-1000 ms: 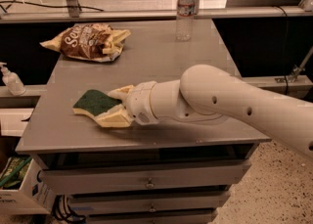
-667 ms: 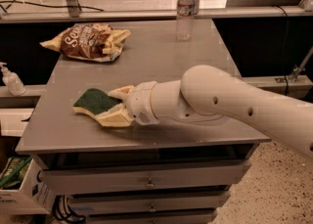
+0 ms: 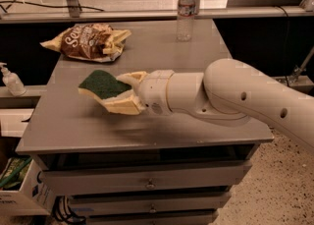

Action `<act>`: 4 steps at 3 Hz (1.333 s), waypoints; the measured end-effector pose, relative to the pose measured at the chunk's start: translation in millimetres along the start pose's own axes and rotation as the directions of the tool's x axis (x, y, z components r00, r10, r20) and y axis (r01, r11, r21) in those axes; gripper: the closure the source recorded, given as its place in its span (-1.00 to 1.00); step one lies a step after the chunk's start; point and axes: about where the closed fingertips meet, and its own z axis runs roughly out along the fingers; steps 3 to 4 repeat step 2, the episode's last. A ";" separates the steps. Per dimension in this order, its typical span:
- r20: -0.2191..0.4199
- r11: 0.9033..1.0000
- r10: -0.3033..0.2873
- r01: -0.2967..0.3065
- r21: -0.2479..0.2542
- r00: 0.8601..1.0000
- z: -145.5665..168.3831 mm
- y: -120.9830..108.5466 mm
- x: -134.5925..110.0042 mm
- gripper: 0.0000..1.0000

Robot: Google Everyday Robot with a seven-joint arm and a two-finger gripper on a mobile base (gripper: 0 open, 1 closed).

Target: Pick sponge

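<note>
The gripper [image 3: 117, 91] reaches in from the right above the front of the surface [image 3: 162, 42]. Its fingers [image 3: 122, 106] are clamped on the sponge [image 3: 102, 82], one on each side. The sponge sits tilted, green side up, and seems to be just clear of the surface, so the grip looks firm enough for lifting.

The hand [image 3: 116, 91], smooth matt cream plastic, grips the sponge [image 3: 101, 82], rough green scouring top on pale yellow foam, over the near left of the dull grey desk [image 3: 196, 52].
</note>
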 end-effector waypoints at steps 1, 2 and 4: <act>0.073 0.999 -0.003 0.001 0.035 0.997 -19.4 -12.1 -22.7 1.00; 0.075 0.999 -0.004 0.001 0.040 0.997 -21.6 -13.0 -23.6 1.00; 0.075 0.999 -0.004 0.001 0.040 0.997 -21.6 -13.0 -23.6 1.00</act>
